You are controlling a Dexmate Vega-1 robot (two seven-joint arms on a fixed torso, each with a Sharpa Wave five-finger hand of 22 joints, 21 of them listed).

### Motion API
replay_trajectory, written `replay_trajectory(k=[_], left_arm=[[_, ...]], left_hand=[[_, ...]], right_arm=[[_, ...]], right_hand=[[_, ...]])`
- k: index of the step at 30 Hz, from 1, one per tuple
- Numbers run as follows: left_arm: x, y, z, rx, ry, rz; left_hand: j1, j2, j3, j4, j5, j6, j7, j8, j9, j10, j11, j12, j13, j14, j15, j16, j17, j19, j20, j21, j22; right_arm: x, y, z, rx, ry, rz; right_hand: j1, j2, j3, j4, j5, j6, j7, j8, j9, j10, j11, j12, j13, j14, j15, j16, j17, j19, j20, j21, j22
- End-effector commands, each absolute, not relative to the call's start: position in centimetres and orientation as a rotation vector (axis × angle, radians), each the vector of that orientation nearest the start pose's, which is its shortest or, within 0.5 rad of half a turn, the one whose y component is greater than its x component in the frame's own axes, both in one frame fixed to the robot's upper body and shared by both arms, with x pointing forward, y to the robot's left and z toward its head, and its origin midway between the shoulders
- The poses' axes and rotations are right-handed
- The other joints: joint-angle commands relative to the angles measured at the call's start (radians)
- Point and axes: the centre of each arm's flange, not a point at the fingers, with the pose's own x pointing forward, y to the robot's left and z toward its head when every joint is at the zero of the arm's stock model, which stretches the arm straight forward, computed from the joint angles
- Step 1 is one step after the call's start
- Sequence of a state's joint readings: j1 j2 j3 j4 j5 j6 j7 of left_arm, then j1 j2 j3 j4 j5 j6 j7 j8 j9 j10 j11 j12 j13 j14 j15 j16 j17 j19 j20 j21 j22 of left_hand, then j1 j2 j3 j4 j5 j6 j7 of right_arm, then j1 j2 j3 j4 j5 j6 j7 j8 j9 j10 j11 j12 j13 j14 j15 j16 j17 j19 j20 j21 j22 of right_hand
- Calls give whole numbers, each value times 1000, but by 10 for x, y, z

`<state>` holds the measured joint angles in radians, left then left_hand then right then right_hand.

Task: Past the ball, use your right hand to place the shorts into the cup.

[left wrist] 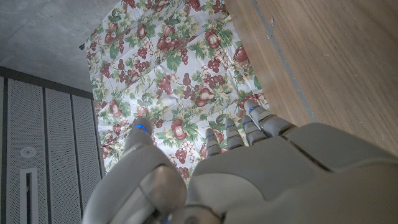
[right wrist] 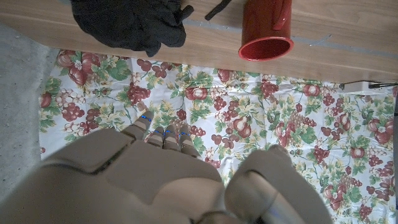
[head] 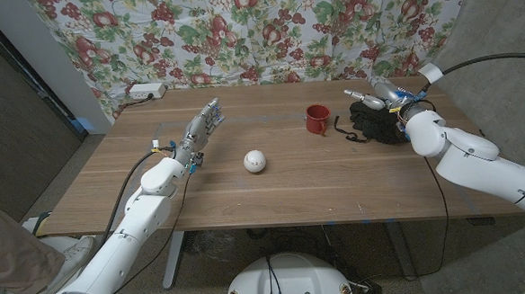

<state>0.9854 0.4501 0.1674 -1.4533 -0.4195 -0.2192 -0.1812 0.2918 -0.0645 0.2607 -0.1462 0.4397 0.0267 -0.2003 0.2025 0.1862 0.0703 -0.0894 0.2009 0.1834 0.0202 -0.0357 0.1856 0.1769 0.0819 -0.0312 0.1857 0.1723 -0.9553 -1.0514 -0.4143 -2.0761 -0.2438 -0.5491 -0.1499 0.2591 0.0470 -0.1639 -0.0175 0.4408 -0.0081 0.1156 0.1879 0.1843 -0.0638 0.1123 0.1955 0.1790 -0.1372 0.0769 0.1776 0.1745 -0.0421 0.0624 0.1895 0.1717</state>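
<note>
The right hand (head: 379, 95) is up over the far right part of the wooden table (head: 273, 182). Its fingers (right wrist: 163, 138) are spread a little and reach out straight. It holds nothing and touches nothing. The black shorts (head: 372, 121) lie in a heap on the table just under and beside this hand, a bit nearer to the robot. A thin black string from the shorts trails out on the wood toward the cup. In the right wrist view the shorts (right wrist: 127, 23) show out past the fingertips, with the cup next to them.

The red cup (head: 317, 119) stands upright on the table, near the right hand, on the side toward the middle of the table. Its mouth is open and its handle (right wrist: 281, 14) shows in the right wrist view. The cup and the shorts are close but not touching.

The white ball (head: 254, 161) sits in the middle of the table, well apart from the right hand, past the cup and nearer to the robot.

The left hand (head: 199, 132) is on the other side of the ball, its fingers (left wrist: 247, 129) loose and apart, holding nothing.
</note>
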Motion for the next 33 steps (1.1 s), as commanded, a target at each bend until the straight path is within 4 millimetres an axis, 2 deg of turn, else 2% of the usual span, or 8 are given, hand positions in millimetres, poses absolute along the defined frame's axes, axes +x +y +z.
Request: replay_trajectory(k=[1, 10, 13, 33], left_arm=[[618, 291, -40, 108, -621, -263], [614, 288, -41, 114, -626, -269], [613, 288, -41, 115, -624, -266], [603, 289, -45, 120, -617, -254]], left_hand=[[5, 1, 2, -1, -4, 2, -1, 2, 3, 4, -2, 3, 5, -7, -52, 1, 3, -2, -37, 6, 3], [5, 0, 1, -1, -6, 2, -3, 1, 3, 5, 0, 3, 5, -6, -52, 1, 3, -2, -37, 6, 3], [5, 0, 1, 0, -6, 4, -3, 2, 3, 5, -1, 3, 5, -7, -52, 1, 3, -2, -37, 6, 3], [7, -1, 1, 1, -9, 5, -3, 0, 3, 7, -2, 3, 5, -7, -51, 2, 3, -2, -37, 7, 3]], right_arm=[[541, -318, 53, -1313, -442, -304], [545, -324, 51, -1323, -439, -341], [547, -326, 50, -1332, -430, -350], [561, -342, 50, -1365, -409, -380]], right_hand=[[17, -1, -1, -11, 8, -15, 3, -1, 2, -14, 1, -3, 6, -13, -1, -3, 3, -7, 4, -1, 3], [19, -6, -5, -14, 14, -14, 4, 2, 2, -9, -2, 2, 6, -4, -5, 3, 3, -9, -3, -1, 3], [6, -13, -14, -9, 15, -9, 3, 4, 2, 2, -5, 7, 6, 8, -11, 8, 5, 1, -9, 4, 4], [-25, -24, -34, 4, 16, -7, 2, 5, 2, -2, -9, 8, 6, 0, -15, 6, 6, 3, -12, 4, 5]])
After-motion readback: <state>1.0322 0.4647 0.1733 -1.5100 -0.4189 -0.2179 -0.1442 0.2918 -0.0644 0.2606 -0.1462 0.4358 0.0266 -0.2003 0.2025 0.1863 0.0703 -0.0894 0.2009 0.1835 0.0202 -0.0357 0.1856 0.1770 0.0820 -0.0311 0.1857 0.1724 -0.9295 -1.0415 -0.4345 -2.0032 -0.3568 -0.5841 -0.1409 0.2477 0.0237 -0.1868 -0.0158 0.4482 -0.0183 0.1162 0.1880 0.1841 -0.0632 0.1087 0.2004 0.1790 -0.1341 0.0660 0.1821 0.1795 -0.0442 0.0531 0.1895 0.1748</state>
